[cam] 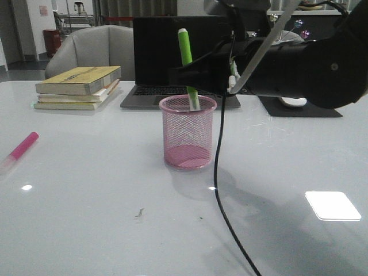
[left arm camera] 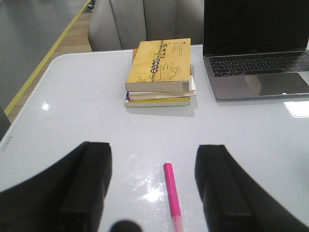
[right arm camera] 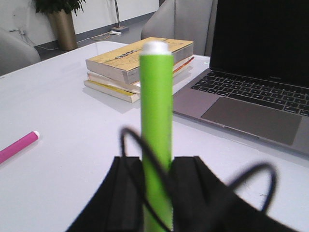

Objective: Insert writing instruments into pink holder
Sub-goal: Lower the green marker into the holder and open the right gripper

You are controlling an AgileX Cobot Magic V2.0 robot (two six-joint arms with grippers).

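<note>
The task is judged to be about halfway along: one marker is being lowered into the holder and not yet let go, and the other has not been picked up.

Nearest in the front view, at about eight o'clock from the cup, the magenta-pink marker pen with a pale end [cam: 20, 150] is seen lying flat on the glossy white desk [cam: 92, 218], well apart from the holder. In the left wrist view the same marker lies between the two black fingers [left arm camera: 91, 179] of the left end effector [left arm camera: 154, 186], which is spread wide and holds nothing; it is well above the desk, not touching the marker.

Near the desk's middle the round pink wire-mesh pen cup [cam: 188, 140] stands upright. The bright green marker pen with a white tip [cam: 187, 63] is held nearly upright, tilted slightly, with its lower end already inside the rim. It is pinched by the right end effector [cam: 192, 76], whose black arm reaches in from three o'clock with a cable hanging down. In the right wrist view the green barrel is seen clamped between the fingers.

Farther back, at ten o'clock, a stack of yellow-covered books [cam: 80, 86] is seen, and at twelve o'clock an open grey laptop [cam: 167, 95].
</note>
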